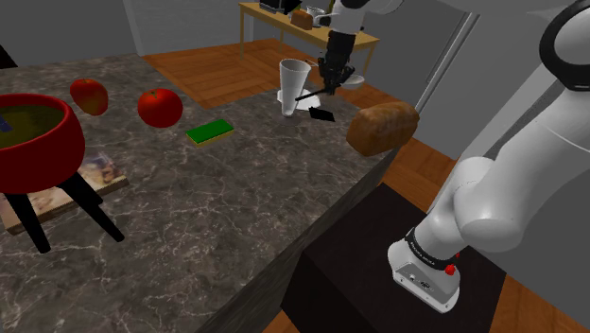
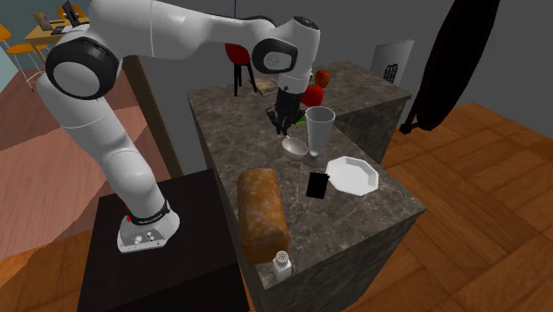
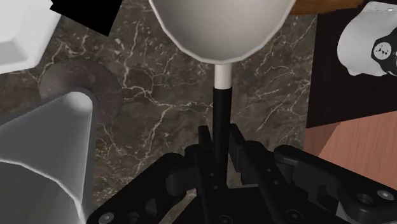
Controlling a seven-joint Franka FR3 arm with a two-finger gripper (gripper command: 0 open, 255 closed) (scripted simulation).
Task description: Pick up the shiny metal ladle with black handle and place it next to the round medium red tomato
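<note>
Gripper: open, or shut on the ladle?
Shut on the ladle: in the wrist view, the fingers of the gripper clasp its black handle between them.

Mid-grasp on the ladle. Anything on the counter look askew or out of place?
The bread loaf lies along the counter edge nearest the stand and seems to overhang it. A small white shaker leans at the corner beside it. Both are well away from the gripper, shut on the ladle.

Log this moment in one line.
tool: shut on ladle handle | ladle: beside glass | tomato: apart, farther along counter | placed: not yet
</note>
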